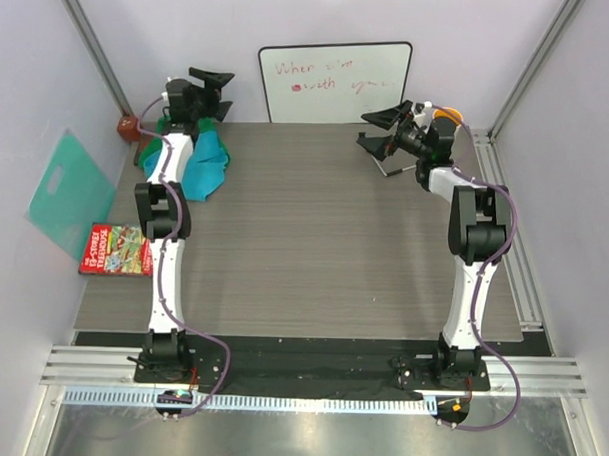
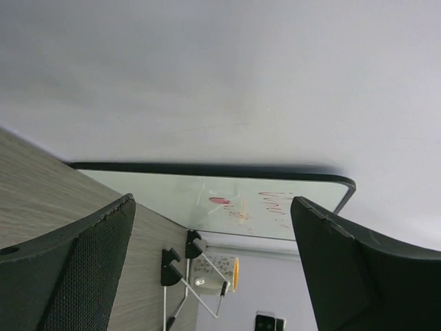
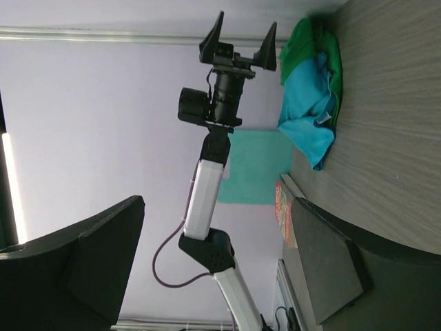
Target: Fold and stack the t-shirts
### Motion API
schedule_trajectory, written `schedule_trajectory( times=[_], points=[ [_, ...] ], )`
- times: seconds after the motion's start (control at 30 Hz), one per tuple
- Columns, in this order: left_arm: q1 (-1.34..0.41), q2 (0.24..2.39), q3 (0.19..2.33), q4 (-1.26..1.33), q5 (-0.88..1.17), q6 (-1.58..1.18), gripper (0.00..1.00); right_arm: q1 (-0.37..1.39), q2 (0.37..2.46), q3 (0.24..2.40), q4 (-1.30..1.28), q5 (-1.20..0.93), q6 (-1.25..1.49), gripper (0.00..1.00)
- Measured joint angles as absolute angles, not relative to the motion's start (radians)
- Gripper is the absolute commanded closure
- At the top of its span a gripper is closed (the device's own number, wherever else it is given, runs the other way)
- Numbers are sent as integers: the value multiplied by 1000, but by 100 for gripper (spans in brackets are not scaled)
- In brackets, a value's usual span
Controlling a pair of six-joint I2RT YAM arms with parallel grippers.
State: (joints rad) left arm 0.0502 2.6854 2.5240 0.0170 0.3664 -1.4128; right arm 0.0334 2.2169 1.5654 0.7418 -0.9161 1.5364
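We see the turquoise t-shirt (image 1: 208, 170) and green t-shirt (image 3: 308, 43) bunched in one heap at ten o'clock on the table (image 1: 314, 248): nothing folded or stacked yet. Left gripper (image 1: 217, 93) and right gripper (image 1: 378, 131) hover wide open, both empty, at eleven and one o'clock.

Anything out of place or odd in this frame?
The two t-shirts lie crumpled together in one heap at the far left corner of the table, unfolded. A mint-teal plastic sheet leans against the left wall, off the table. Nothing looks spilled or damaged.
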Motion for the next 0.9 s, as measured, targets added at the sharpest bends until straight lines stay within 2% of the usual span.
schedule_trajectory(
  times=[0.4, 0.9],
  points=[
    [-38, 2791, 2537, 216, 308, -1539, 6, 42, 2182, 1508, 717, -949, 1525, 7],
    [-59, 2815, 2537, 276, 171, -1561, 6, -15, 2158, 1457, 748, -978, 1564, 7]
  ],
)
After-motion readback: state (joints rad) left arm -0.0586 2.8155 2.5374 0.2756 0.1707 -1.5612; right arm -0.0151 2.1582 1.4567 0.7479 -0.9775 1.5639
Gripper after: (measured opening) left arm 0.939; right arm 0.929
